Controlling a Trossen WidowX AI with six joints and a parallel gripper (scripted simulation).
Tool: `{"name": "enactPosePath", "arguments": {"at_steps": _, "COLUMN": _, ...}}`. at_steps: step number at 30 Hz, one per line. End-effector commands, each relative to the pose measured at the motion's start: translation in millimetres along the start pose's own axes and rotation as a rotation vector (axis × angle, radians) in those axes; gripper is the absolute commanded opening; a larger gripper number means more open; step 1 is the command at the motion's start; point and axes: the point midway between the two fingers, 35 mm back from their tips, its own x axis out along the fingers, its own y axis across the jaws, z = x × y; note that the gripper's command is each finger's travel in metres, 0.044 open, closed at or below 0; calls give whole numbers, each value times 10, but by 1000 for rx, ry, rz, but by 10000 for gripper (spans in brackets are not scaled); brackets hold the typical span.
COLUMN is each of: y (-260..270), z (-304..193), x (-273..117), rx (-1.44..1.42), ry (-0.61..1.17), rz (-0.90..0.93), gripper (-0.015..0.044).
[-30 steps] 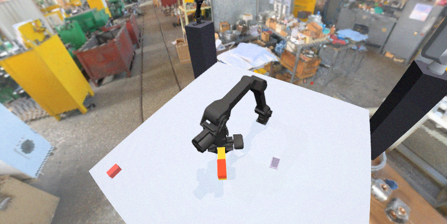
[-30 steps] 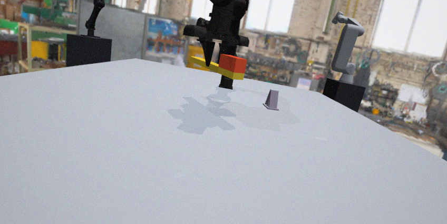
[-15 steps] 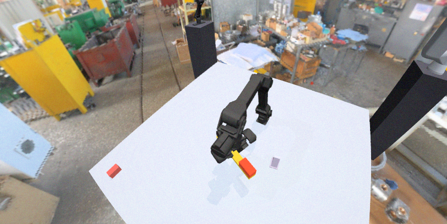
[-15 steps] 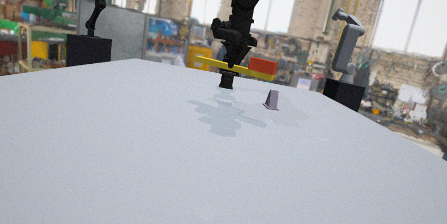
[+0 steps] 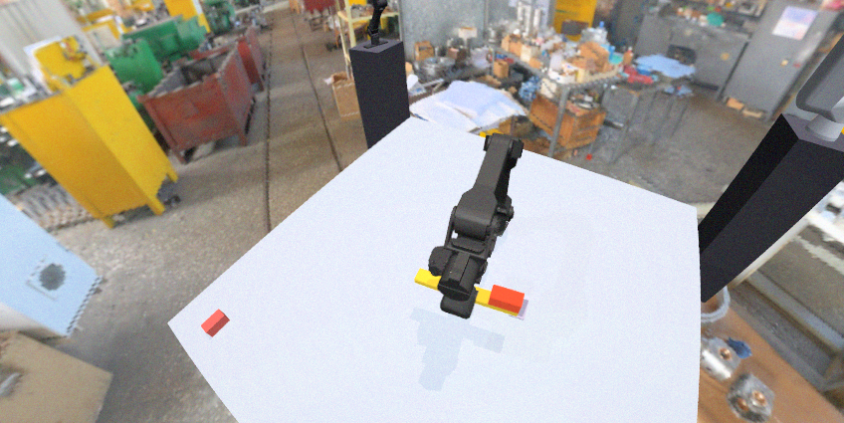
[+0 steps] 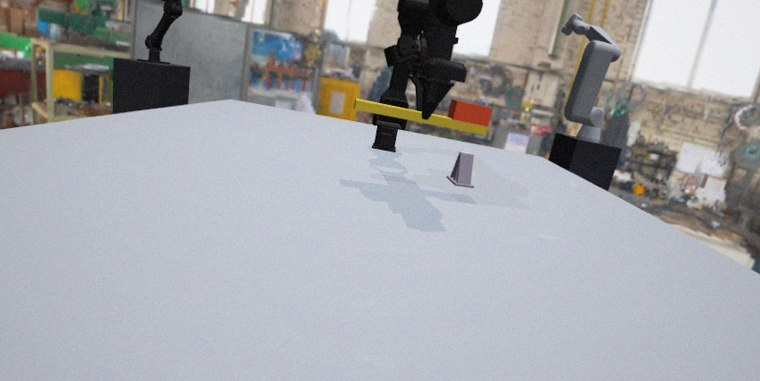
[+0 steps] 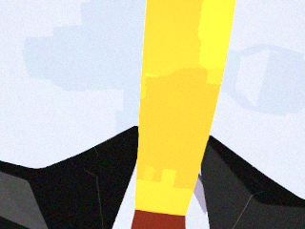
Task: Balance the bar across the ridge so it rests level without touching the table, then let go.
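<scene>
A yellow bar (image 5: 427,279) (image 6: 392,110) (image 7: 178,110) is held in the air above the table, with a red block (image 5: 506,298) (image 6: 470,112) (image 7: 158,220) on one end. My gripper (image 6: 425,113) (image 7: 172,137) is shut on the bar near its middle; in the exterior view the block's end hangs a little lower. The small grey-purple ridge (image 6: 464,168) stands on the table below the block's end of the bar, not touching it. In the top view the ridge is mostly hidden under that end, and the arm covers the fingertips.
A separate red block (image 5: 215,322) lies near the left corner of the white table (image 5: 331,229) (image 6: 213,270). Other robot arms stand on dark pedestals (image 5: 381,93) (image 6: 151,84) beyond the table edges.
</scene>
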Motion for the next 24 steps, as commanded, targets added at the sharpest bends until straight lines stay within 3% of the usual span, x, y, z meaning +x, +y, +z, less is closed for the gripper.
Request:
{"name": "enactPosePath", "arguments": {"at_steps": 1, "y": -56, "z": -113, "x": -2, "rx": -153, "ry": 0, "rz": 2, "gripper": 0}}
{"name": "enactPosePath", "arguments": {"at_steps": 24, "y": -315, "z": -748, "x": 23, "rx": -1068, "ry": 6, "rz": 3, "gripper": 0}}
